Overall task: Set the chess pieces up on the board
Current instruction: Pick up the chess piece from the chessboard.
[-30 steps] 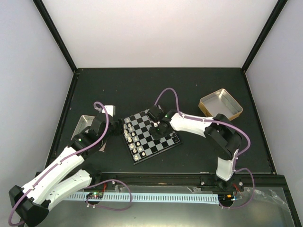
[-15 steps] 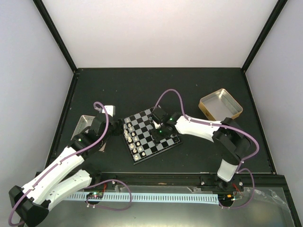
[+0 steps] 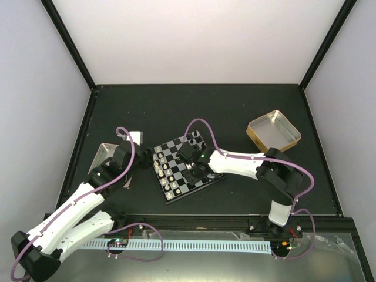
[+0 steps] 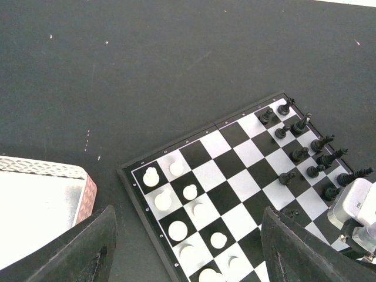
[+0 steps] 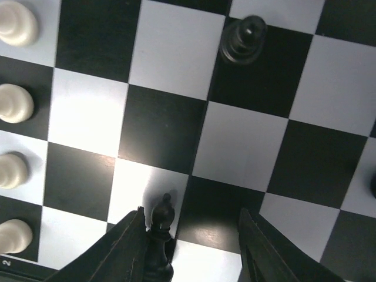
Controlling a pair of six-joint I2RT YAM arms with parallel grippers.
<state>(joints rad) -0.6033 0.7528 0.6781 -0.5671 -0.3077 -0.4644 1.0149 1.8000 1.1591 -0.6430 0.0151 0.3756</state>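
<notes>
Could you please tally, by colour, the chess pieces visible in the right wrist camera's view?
Cream-white chess pieces: 4, down the left edge
Black chess pieces: 2, a pawn and a bishop
Total: 6
A dark sliver at the right edge is too cropped to count.

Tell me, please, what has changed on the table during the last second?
The right arm stretched further left across the board. The right tool opened, and a black piece now stands unclamped beside one finger. The left arm, the open left tool and the gold tin stayed in place.
</notes>
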